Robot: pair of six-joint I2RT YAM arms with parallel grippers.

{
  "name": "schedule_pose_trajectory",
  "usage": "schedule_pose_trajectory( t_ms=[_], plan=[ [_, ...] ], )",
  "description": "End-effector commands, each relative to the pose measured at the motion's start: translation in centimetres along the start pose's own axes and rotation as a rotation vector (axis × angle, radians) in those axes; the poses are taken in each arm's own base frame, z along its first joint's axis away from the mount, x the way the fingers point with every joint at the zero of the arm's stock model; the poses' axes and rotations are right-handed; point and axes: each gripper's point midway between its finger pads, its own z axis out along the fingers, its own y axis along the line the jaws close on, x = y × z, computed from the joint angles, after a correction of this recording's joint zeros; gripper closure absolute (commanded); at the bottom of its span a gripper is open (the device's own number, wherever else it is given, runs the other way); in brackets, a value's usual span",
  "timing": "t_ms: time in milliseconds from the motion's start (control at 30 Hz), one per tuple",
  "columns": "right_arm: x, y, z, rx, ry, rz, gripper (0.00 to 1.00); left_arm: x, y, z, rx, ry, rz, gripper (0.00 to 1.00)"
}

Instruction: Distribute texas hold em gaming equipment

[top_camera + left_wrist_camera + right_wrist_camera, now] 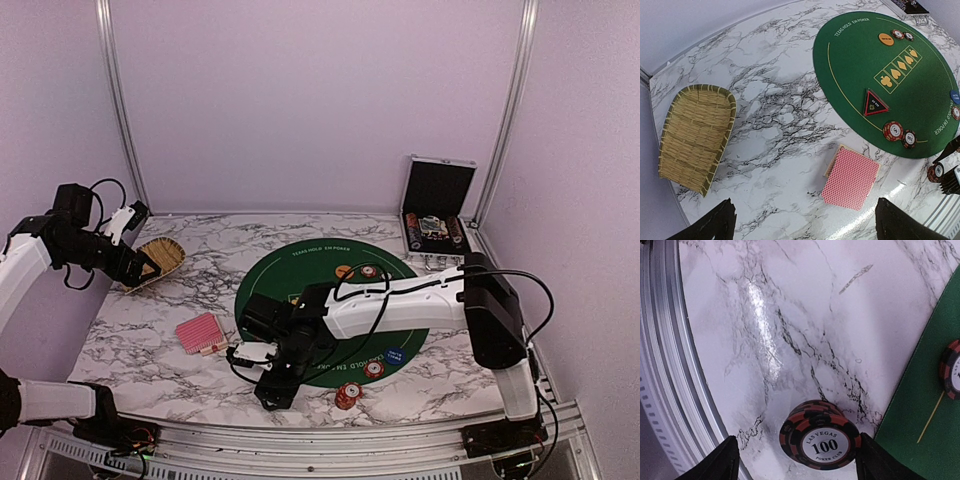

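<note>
In the right wrist view a stack of red-and-black poker chips marked 100 stands on the marble just off the green mat. My right gripper is open around it, the right finger close against the stack and a gap on the left. From above, that gripper hides this stack, and another chip stack stands to its right. The pink-backed cards lie on the marble. My left gripper hangs open and empty high above the woven basket. A black triangular marker and five chips lie on the mat.
A woven basket sits at the far left under my left gripper. An open silver case stands at the back right. An orange disc and a blue disc lie on the mat. The table's metal rail runs beside the chip stack.
</note>
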Motion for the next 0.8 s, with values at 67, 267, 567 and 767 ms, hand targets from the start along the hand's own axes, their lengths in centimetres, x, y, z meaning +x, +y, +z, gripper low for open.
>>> schedule_pose_trajectory(
  t_ms=[67, 267, 567, 767],
  plan=[
    [-0.4, -0.4, 0.4, 0.016, -0.009, -0.003, 0.27, -0.2, -0.3, -0.7, 0.005, -0.009, 0.008, 0.01],
    [-0.6, -1.3, 0.4, 0.064, -0.014, -0.004, 0.34, -0.2, -0.3, -0.7, 0.004, -0.009, 0.008, 0.01],
    [-0.9, -1.5, 0.5, 0.074, -0.020, -0.005, 0.43, -0.3, -0.2, -0.6, 0.008, -0.006, 0.008, 0.01],
    [-1.1, -1.4, 0.5, 0.073, -0.023, -0.005, 0.50, -0.3, -0.2, -0.6, 0.005, -0.006, 0.008, 0.01]
  ],
)
